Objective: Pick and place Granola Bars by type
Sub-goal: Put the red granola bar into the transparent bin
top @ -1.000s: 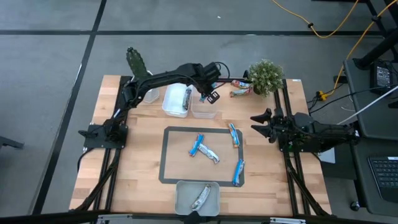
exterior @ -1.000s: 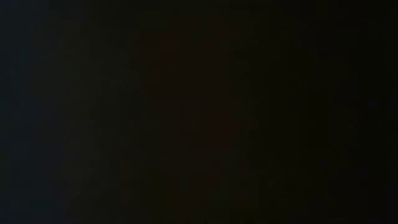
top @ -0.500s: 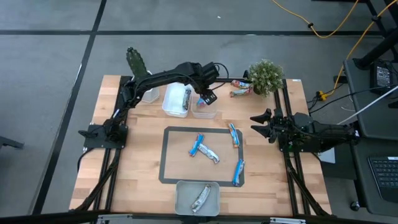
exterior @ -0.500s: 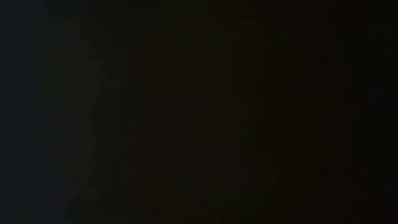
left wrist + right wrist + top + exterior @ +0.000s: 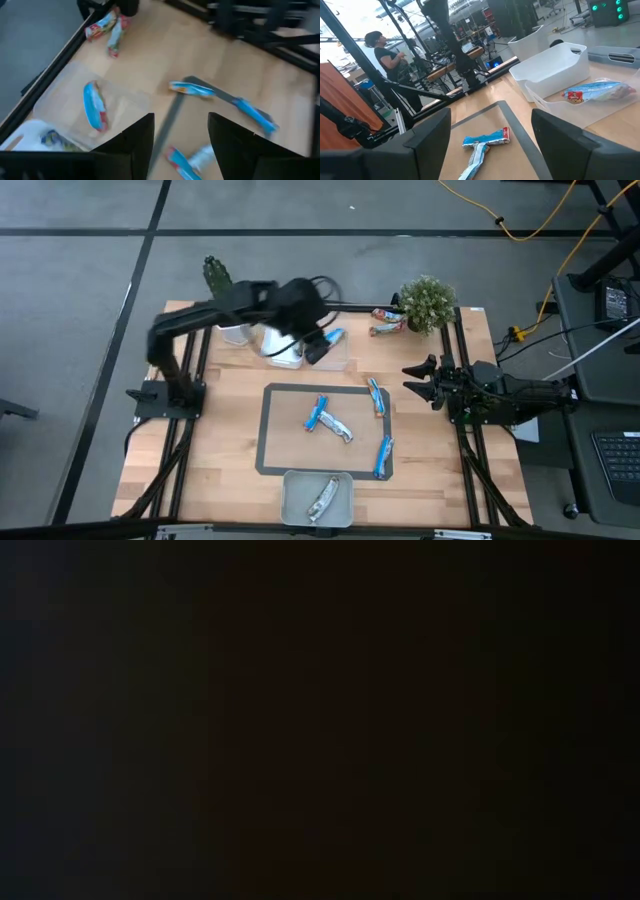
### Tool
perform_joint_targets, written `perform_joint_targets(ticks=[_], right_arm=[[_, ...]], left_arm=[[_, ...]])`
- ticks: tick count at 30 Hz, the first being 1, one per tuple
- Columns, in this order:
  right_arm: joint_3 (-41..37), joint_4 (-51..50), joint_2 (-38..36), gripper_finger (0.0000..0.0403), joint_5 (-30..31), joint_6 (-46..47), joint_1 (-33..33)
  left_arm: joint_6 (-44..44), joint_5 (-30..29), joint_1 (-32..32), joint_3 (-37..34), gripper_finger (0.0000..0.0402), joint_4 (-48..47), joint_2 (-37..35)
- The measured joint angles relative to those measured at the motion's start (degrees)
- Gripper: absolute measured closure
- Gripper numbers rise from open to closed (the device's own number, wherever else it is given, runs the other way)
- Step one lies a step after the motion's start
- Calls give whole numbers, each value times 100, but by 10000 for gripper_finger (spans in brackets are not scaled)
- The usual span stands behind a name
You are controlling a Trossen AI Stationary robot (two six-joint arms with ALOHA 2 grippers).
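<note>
Dropped blue bar (image 5: 334, 336) now lies diagonally in tray (image 5: 340, 360).

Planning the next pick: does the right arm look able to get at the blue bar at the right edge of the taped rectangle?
Probably yes. The right gripper stands open beside the blue bar, with only bare table between them.

trays (image 5: 330, 352) and plant (image 5: 427, 302) crowd far edge
</note>
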Motion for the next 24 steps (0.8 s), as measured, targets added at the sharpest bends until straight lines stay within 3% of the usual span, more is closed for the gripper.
perform_joint_targets(ticks=[7, 12, 20, 24], right_arm=[[0, 0, 0, 125, 2, 1, -2], [0, 2, 0, 125, 2, -20, 0], [0, 2, 0, 125, 4, -4, 0], [0, 2, 0, 125, 0, -2, -2]], left_arm=[[-1016, -972, -1252, -3, 227, -824, -975], [-1478, -1510, -1847, -7, 228, -822, -1090], [-2092, -1424, -2040, -11, 214, -1111, -563], [-2232, -1791, -2027, -11, 192, -1480, 45]])
